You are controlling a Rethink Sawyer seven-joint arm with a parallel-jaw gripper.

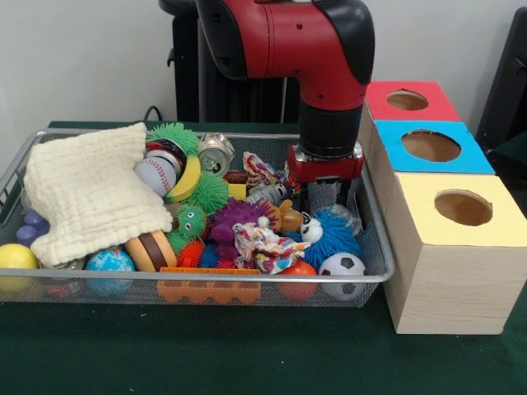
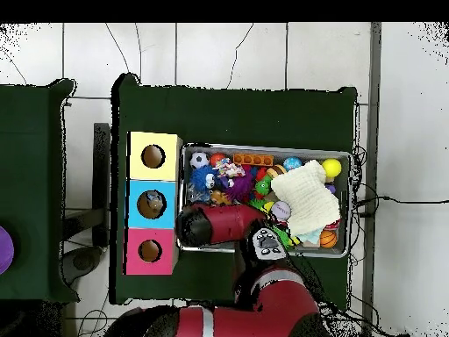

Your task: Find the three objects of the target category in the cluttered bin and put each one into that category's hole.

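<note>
A wire bin [image 1: 206, 280] [image 2: 263, 148] holds a jumble of toys: a soccer ball [image 1: 342, 267] [image 2: 199, 161], a blue spiky ball [image 1: 329, 234], a baseball [image 1: 154, 174], a globe ball [image 1: 109, 262], a toy banana [image 1: 188, 179] and a burger [image 1: 151, 251]. A cream cloth [image 1: 90, 193] [image 2: 307, 195] covers the bin's left part in the front view. My gripper [image 1: 327, 200] hangs open at the bin's right end, down beside the blue spiky ball, holding nothing. In the overhead view the arm [image 2: 215, 225] hides the gripper.
Three wooden boxes stand beside the bin, each with a round hole: yellow [image 1: 463, 207] [image 2: 153, 156], blue [image 1: 431, 146] [image 2: 151, 204], red [image 1: 407, 100] [image 2: 150, 251]. A tin can [image 1: 216, 152] and an orange block [image 1: 208, 288] also lie in the bin.
</note>
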